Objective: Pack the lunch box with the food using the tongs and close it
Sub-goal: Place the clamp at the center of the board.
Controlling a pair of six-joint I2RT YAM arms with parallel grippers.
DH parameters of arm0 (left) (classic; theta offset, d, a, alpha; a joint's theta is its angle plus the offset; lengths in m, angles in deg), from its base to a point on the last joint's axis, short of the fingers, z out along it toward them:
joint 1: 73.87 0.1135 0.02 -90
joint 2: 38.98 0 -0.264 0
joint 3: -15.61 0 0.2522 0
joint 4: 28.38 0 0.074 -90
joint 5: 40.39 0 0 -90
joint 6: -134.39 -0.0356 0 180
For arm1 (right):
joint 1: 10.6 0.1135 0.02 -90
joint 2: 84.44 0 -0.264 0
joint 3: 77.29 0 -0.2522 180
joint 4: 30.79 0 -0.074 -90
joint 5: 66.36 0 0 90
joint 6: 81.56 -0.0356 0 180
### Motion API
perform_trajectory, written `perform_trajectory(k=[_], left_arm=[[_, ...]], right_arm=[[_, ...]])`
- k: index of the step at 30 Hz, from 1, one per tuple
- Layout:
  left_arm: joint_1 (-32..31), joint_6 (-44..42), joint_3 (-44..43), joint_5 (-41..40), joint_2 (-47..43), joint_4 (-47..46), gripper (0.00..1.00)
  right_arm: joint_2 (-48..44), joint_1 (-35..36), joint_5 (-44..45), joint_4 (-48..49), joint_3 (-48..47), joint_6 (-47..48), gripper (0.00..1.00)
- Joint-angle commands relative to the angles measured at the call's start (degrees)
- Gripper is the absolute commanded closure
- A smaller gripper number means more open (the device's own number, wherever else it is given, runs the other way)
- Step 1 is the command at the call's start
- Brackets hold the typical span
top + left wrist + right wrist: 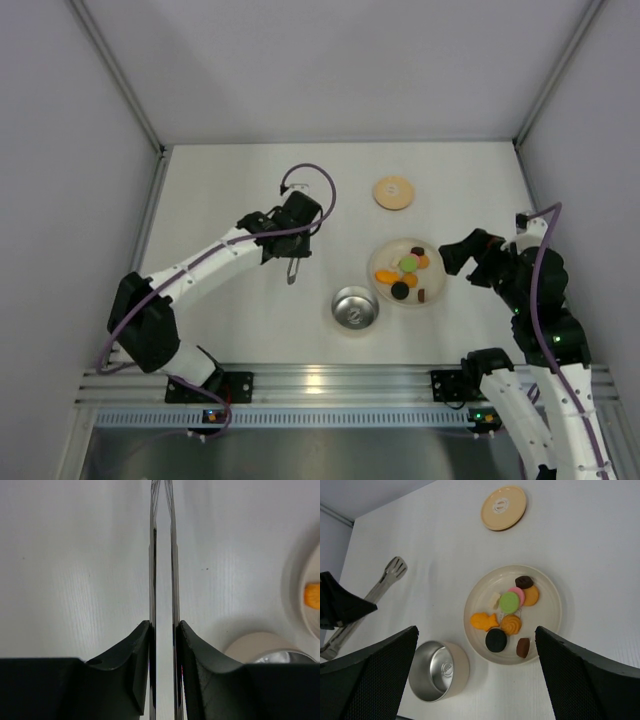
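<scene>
The worktop [230,190] carries the plate [546,626], open lunch box [355,309] beside it, lid [393,192] beyond, and food [509,602] on the plate. Left jaws are clamped on the tongs [392,572]; right jaws stand apart, empty. Risk: tongs squeezed this narrow cannot straddle a piece and may shove it.

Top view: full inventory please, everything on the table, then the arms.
lunch box: 1, steel, empty, front centre
lid: 1, tan wood, far side, off the box
plate: 1, cream, right of lunch box
food: about nine pieces, green, pink, orange, black, brown, cream, on plate
tongs: 1, silver, left of plate, held
left claw: 1, black, shut on tongs
right claw: 1, black, open, right of plate
</scene>
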State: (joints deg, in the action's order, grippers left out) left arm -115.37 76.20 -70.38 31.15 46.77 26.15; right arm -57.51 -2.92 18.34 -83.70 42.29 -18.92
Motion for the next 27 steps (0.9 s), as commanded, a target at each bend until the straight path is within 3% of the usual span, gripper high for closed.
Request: perform_trajectory(k=[1,9,15,23,27], left_arm=[[0.1,3.2,5.1,-6.0,2.0,-7.9,0.66],[0.0,7.3,16.8,-8.1,4.1,-15.7,0.65],[-0.1,9.1,20.9,-8.7,6.3,-17.9,0.56],[-0.2,10.7,25.2,-9.0,8.4,-20.8,0.54],[-0.5,11.4,26.8,-8.7,8.2,-21.6,0.47]], right_arm=[[0.3,-0.7,-1.2,1.4,0.2,-0.6,0.00],[-0.2,-0.7,-0.9,0.8,0.7,0.4,0.01],[-0.4,-0.7,-1.4,1.5,1.8,0.1,0.00],[-0.3,-0.7,-1.2,1.4,1.9,0.5,0.01],[-0.4,-0.7,-0.9,1.1,1.9,0.6,0.00]])
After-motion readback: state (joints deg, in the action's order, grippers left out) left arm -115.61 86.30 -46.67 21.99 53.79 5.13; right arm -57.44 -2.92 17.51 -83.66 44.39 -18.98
